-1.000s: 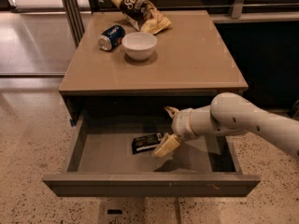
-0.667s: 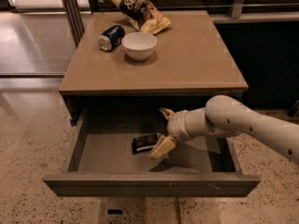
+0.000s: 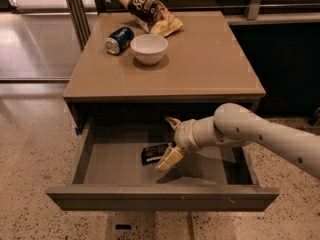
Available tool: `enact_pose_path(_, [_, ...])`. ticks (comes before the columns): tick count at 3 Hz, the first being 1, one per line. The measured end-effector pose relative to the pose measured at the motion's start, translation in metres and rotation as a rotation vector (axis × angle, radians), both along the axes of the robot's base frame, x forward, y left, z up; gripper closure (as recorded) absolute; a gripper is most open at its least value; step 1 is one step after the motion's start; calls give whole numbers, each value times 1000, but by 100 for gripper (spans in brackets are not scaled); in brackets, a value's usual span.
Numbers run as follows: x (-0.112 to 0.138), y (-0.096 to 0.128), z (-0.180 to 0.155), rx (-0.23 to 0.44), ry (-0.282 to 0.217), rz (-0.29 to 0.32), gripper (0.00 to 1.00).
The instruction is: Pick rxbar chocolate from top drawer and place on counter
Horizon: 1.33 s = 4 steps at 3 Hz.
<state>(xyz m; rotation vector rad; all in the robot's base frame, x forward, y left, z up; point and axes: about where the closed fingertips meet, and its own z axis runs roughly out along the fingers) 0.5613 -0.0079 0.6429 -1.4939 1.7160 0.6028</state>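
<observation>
The rxbar chocolate [image 3: 154,153], a small black bar with white lettering, lies flat on the bottom of the open top drawer [image 3: 160,197], near its middle. My gripper [image 3: 171,141] is inside the drawer, just right of the bar. It is open, with one cream finger [image 3: 173,122] toward the back and the other [image 3: 169,159] at the bar's right end. The bar still rests on the drawer bottom. The tan counter [image 3: 210,64] is above the drawer.
On the counter stand a white bowl [image 3: 149,48], a blue can [image 3: 118,39] lying on its side, and a dark-and-tan chip bag [image 3: 151,13] at the back. My white arm [image 3: 265,136] reaches in from the right. Speckled floor surrounds the table.
My gripper has shifted slightly left and closer to the bar inside the drawer. The bar has not moved.
</observation>
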Motion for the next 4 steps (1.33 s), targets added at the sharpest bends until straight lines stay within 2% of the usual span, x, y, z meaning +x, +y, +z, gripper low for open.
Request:
enact_pose_path(2, [1,6,-17,21,46,27,0])
enact_pose_path(4, [1,10,-35,16,80,43,0])
